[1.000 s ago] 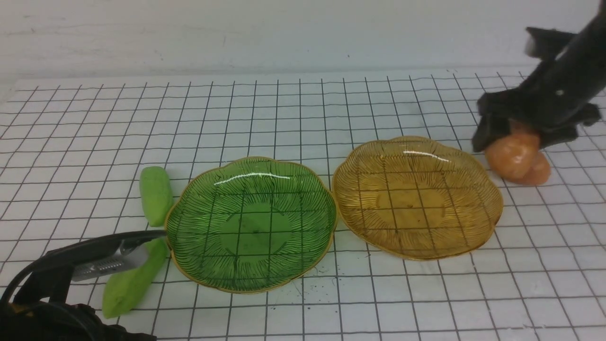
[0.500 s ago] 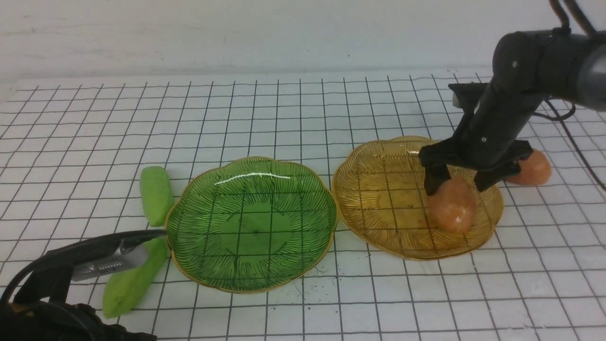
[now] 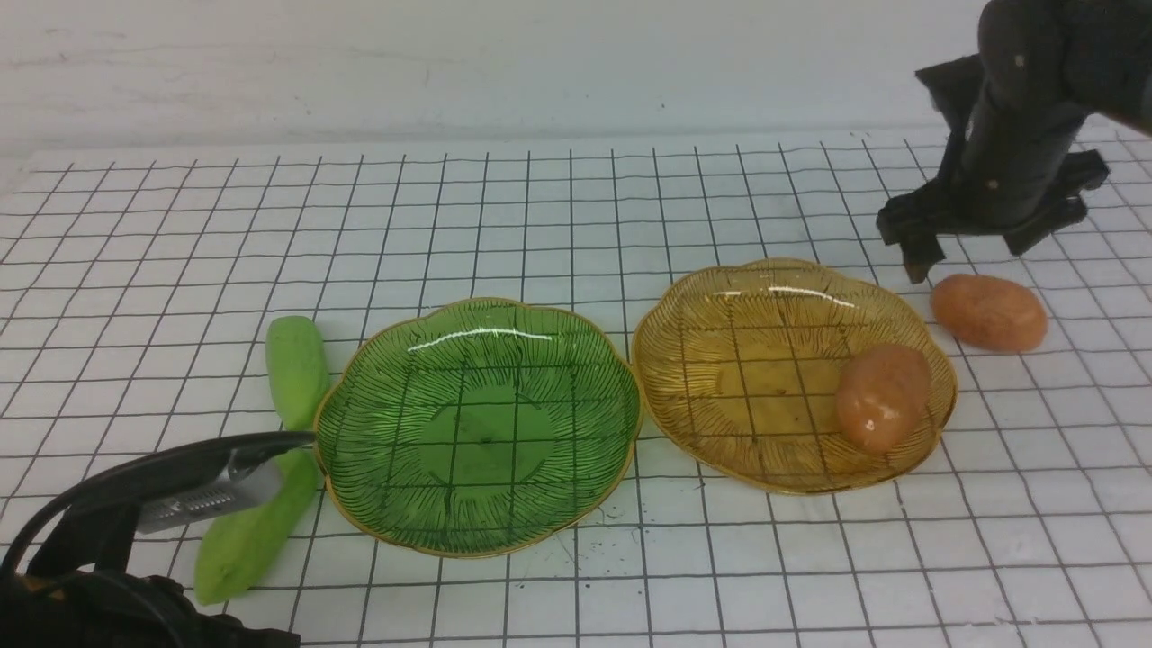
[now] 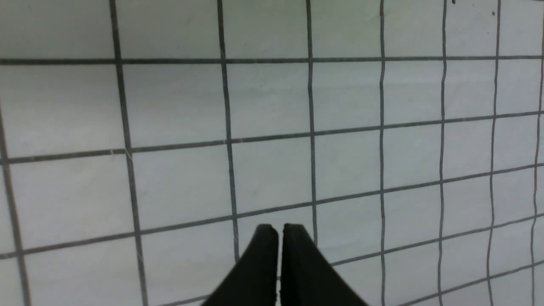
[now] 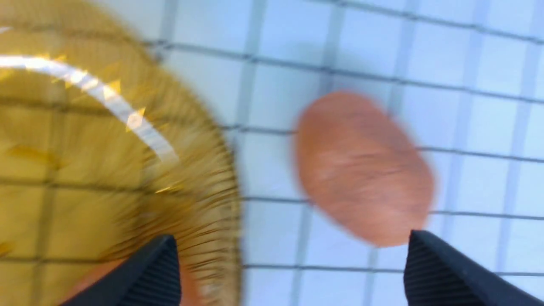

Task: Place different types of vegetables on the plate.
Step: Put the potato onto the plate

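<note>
The right gripper (image 3: 972, 256) is hovering with jaws wide and nothing between them, just beyond a potato-like oval (image 3: 988, 312) lying at the amber plate's (image 3: 756, 360) two o'clock. Another oval (image 3: 884, 397) is resting inside, toward four o'clock. Two green pieces (image 3: 297, 371) (image 3: 256, 531) are lying from ten to eight o'clock around the green plate (image 3: 486, 441); the left gripper (image 4: 280, 229) is staying closed, empty.
</note>
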Controlling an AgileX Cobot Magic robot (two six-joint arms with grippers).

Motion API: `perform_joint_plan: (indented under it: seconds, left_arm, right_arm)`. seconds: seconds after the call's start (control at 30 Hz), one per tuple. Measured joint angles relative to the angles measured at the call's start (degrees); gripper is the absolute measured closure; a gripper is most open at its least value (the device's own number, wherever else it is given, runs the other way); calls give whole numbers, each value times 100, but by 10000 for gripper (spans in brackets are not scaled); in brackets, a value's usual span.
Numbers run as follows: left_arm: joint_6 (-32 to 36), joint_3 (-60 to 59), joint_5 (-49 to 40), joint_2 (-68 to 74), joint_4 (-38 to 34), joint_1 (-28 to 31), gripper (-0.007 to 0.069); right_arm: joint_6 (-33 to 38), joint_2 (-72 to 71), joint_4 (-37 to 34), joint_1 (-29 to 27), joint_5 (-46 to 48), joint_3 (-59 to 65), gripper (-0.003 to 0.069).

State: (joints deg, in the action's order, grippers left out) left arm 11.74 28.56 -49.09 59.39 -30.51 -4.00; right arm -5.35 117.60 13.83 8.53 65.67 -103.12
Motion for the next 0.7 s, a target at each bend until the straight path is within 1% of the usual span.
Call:
perform_joint_plan:
  seconds: [0.1, 0.2, 0.23, 0.27, 0.3, 0.33, 0.43, 0.47, 0.53, 0.63, 0.7]
  left_arm:
    - [0, 0, 0, 0, -4, 0, 628]
    - [0, 0, 0, 0, -4, 0, 628]
    - [0, 0, 0, 0, -4, 0, 628]
    - [0, 0, 0, 0, -4, 0, 628]
    - [0, 0, 0, 0, -4, 0, 628]
    - [0, 0, 0, 0, -4, 0, 628]
    - [0, 0, 0, 0, -4, 0, 628]
    - [0, 0, 0, 0, -4, 0, 628]
    - [0, 0, 0, 0, -4, 0, 628]
    - [0, 0, 0, 0, -4, 0, 628]
    - [0, 0, 0, 0, -4, 0, 628]
  right_arm:
    - [0, 102, 9, -239, -44, -5, 53]
    - [214, 270, -248, -513, 94, -5, 139]
    - [378, 326, -389, -612, 177, -5, 186]
    - [535, 388, -537, -733, 256, -5, 257]
    - [598, 399, -566, -754, 269, -5, 270]
    - [949, 457, -812, -905, 388, -5, 384]
    - [1464, 498, -1040, -1102, 451, -5, 580]
    - [1569, 498, -1074, -1115, 455, -5, 618]
    - [1746, 498, -1129, -1142, 455, -5, 655]
    - [1838, 498, -1161, -1142, 443, -5, 669]
    - [1846, 498, -1161, -1142, 390, -10, 665]
